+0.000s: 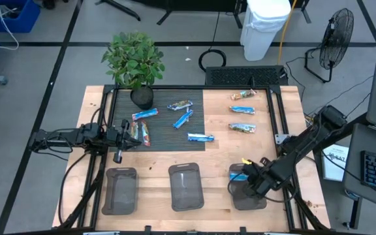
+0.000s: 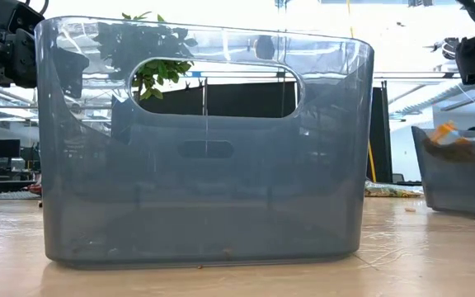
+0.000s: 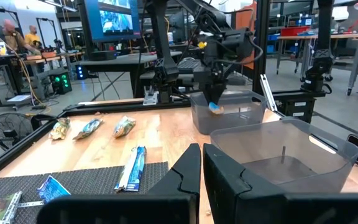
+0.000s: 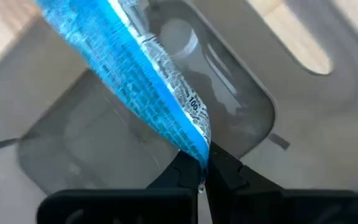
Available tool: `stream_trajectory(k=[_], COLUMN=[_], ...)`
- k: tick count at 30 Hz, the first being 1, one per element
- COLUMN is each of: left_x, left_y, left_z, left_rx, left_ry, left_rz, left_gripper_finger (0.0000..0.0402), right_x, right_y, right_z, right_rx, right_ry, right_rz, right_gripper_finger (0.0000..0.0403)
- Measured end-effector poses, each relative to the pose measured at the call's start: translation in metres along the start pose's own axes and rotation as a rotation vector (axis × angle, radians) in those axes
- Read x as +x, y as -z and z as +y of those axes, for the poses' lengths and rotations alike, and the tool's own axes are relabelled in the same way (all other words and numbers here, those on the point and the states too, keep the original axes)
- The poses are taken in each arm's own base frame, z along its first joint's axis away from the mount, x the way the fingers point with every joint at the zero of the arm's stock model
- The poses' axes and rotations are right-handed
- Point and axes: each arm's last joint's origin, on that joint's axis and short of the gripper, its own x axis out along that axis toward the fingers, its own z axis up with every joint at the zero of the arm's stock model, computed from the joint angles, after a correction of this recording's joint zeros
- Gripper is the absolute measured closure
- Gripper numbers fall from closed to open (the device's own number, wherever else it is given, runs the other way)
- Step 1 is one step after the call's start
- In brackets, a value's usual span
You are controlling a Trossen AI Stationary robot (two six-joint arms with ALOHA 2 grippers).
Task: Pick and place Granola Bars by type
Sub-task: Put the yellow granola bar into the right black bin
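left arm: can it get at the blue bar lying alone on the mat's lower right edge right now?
Probably yes. The left gripper hovers shut and empty-looking at the mat's left edge, and the lone blue bar lies flat with open mat between them. The right gripper is away over the right bin.

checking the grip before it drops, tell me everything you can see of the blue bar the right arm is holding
The blue bar is a flat, crinkly foil packet, bright blue with a white strip carrying small black print. The right gripper is shut on one end of it, and the rest sticks out at a slant over the clear plastic bin at the table's front right. From above it shows as a blue patch at that bin's edge. It appears to touch nothing but the fingers.
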Motion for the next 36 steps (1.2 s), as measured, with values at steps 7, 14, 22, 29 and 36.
stream_trajectory(k=[7,14,22,29,36], left_x=[0.000,0.000,0.000,0.000,0.000], left_y=[0.000,0.000,0.000,0.000,0.000], left_z=[0.000,0.000,0.000,0.000,0.000], left_rx=[0.000,0.000,0.000,0.000,0.000], left_ry=[0.000,0.000,0.000,0.000,0.000], left_rz=[0.000,0.000,0.000,0.000,0.000], left_gripper_finger=[0.0376,0.0376,0.0376,0.0376,0.0376], right_x=[0.006,0.006,0.006,0.005,-0.012], right_y=[0.001,0.001,0.001,0.001,-0.004], right_z=[0.001,0.004,0.005,0.005,0.000], right_rx=[0.075,0.101,0.102,0.067,0.076], right_ry=[0.032,0.002,-0.011,-0.019,-0.089], right_rz=[0.028,0.025,0.022,0.019,-0.068], right_gripper_finger=[0.0389,0.0372,0.0338,0.0302,0.0292])
